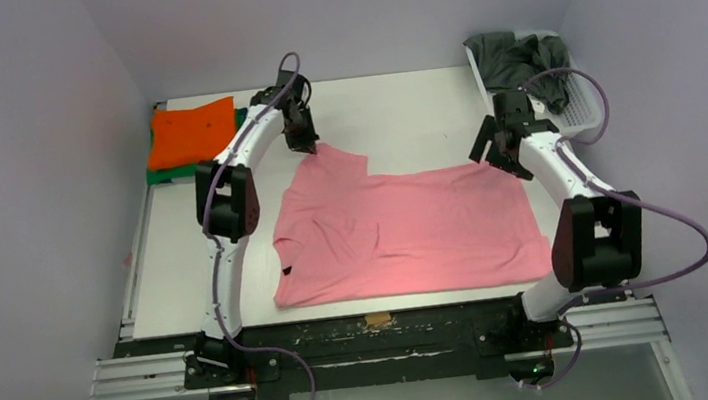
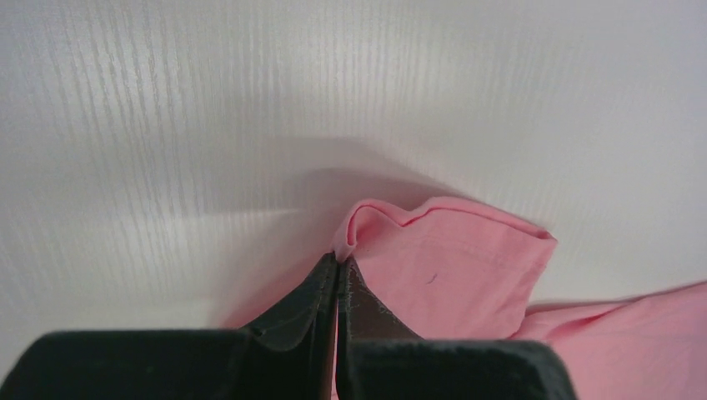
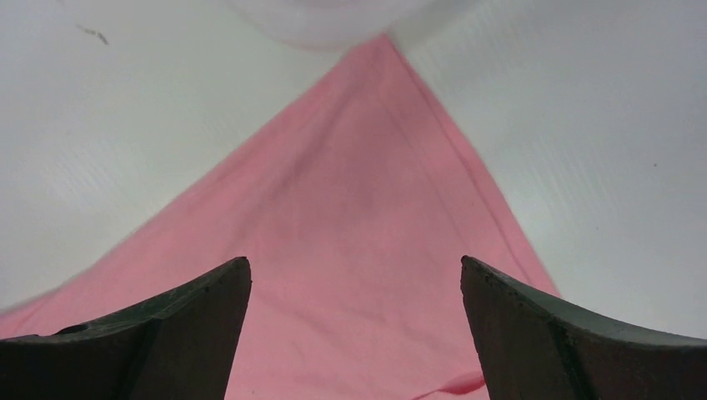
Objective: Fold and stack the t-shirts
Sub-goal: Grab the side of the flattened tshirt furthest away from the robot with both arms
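So, quick rundown of where you're at. The salmon pink t-shirt [image 1: 403, 225] is laid out mostly flat in the middle of the worktop [image 1: 400, 104], with some wrinkling on its left side.

Your left gripper [image 2: 337, 260] is clamped shut on the shirt's far-left corner, which looks like a sleeve. In the left wrist view the cloth bunches up into a little fold right at the fingertips, so that's a proper pinch on the hem and not just a nudge.

Your right gripper [image 3: 354, 271] is spread wide with nothing in it, hanging over the far-right corner of the same shirt, just beside the white basket [image 1: 583, 105]. My guess is it's lined up that way so both far corners get held at once and the back edge can come toward you in one even fold. Grab only one side and the cloth will probably skew.

The rest makes sense too: the orange t-shirt [image 1: 189, 131] is already folded and sits on the green t-shirt [image 1: 166, 174] at the far-left corner, so that's your stack, well apart from the work area. The dark grey t-shirt [image 1: 510, 61] is crumpled in the basket, waiting.

I'd say you're around halfway. Next up is dropping the right side onto its corner, and watch that it grabs cloth, not basket.
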`<state>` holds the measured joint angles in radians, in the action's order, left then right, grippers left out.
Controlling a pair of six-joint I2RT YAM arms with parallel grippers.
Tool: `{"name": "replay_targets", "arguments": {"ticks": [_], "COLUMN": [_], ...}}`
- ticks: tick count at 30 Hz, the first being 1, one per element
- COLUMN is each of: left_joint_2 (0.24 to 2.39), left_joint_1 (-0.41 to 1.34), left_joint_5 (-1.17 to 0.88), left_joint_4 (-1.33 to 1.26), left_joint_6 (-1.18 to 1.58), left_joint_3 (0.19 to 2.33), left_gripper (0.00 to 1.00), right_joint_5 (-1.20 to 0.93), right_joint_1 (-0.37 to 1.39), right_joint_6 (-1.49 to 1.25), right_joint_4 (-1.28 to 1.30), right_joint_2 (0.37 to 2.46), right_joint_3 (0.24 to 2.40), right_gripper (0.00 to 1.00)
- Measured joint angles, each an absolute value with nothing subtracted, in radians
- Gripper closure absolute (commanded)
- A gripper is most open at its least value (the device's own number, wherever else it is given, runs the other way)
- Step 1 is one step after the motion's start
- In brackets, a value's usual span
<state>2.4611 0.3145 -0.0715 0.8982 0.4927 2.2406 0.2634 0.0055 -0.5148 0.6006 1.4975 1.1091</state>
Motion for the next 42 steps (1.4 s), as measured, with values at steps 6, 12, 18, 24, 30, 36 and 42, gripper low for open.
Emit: {"name": "replay_targets", "arguments": {"ticks": [6,12,18,24,30,36,42], "left_joint_2": [2.317,2.257,2.246,2.231,2.199,2.17,2.16], "left_joint_1": [0.323,0.323,0.323,0.323,0.323,0.323,0.323], "left_joint_5": [-0.07,-0.077,-0.099,-0.106,-0.126,-0.13,-0.129], "left_joint_4": [0.83,0.786,0.763,0.757,0.742,0.728,0.721], "left_joint_6": [0.477,0.476,0.479,0.479,0.479,0.479,0.479], "left_joint_3": [2.117,2.059,1.983,1.95,1.948,1.932,1.931], "left_gripper": [1.0,1.0,1.0,1.0,1.0,1.0,1.0], "right_joint_5": [0.38,0.479,0.58,0.616,0.636,0.647,0.665], "right_joint_1": [0.006,0.032,0.108,0.126,0.124,0.123,0.103], "right_joint_6": [-0.516,-0.533,-0.578,-0.599,-0.611,-0.611,-0.613], "right_joint_4": [0.654,0.698,0.736,0.749,0.761,0.744,0.746], "right_joint_2": [1.734,1.939,2.042,2.116,2.139,2.133,2.117], "right_joint_3": [1.325,1.456,1.545,1.605,1.624,1.592,1.555], "right_gripper": [0.13,0.14,0.14,0.17,0.33,0.5,0.58]}}
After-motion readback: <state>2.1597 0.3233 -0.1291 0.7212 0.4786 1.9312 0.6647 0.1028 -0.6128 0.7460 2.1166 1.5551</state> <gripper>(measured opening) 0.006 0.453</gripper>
